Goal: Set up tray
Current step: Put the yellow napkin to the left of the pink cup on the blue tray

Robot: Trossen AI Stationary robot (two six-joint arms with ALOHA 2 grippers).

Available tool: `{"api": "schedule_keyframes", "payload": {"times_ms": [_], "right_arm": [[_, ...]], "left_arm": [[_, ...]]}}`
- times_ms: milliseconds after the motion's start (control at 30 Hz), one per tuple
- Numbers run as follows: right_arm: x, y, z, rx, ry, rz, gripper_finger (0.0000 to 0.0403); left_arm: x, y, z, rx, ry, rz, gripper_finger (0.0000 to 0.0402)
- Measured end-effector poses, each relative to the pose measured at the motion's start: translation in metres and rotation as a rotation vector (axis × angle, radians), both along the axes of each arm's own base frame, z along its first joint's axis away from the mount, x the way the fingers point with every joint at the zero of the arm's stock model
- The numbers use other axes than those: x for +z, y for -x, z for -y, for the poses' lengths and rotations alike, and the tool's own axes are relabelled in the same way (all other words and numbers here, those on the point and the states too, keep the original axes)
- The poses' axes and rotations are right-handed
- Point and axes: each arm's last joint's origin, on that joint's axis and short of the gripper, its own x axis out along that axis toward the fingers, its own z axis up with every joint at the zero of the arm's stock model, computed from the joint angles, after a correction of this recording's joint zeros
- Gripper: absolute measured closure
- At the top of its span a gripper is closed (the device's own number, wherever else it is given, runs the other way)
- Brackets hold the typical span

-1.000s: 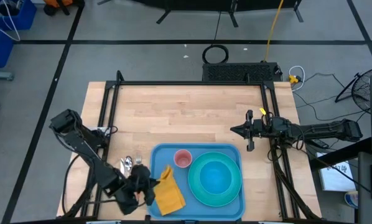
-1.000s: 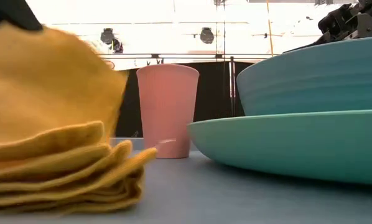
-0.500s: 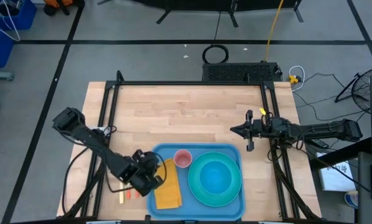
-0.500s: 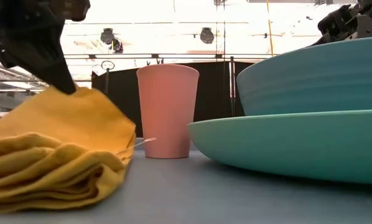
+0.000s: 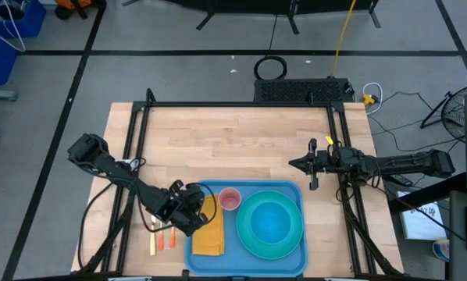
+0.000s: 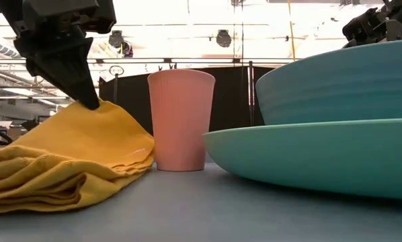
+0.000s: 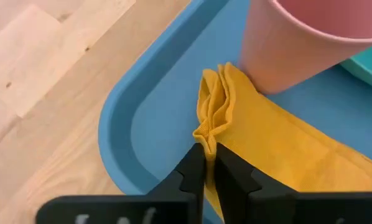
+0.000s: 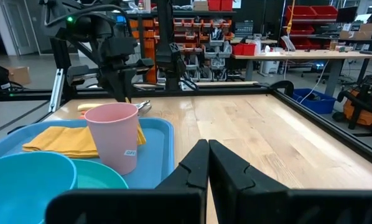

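At table front edge, centre-right: blue tray lies flat on the wood table, long side along the front. On it: yellow cloth at its left end, pink cup upright near the back-left area, turquoise bowl sitting in a turquoise plate filling the right half.

Left gripper is over the tray's left rim/back-left corner, fingers pressed together and pinching the cloth's folded edge. Left wrist view: fingertips meet on the bunched cloth, just inside the tray rim, cup touching the cloth just beyond. Low view: gripper tip on the top of the cloth, which is draped up in a peak; cup just beside, bowl and plate on the other side.

Utensils lie on the table just left of the tray, outside it.

Right gripper waits over bare table behind the tray's right end, apart from it; fingers closed together, nothing btw them.
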Motion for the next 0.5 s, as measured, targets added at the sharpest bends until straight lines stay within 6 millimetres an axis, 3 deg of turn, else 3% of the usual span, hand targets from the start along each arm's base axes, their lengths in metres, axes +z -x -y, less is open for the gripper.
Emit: {"api": "schedule_keyframes", "payload": {"times_ms": [500], "right_arm": [[-0.0007,0.0,0.0,0.0,0.001,-0.008,0.0403]], "left_arm": [[-0.0016,0.0038,-0.0061,-0.055,-0.073,-0.083,0.0255]]}}
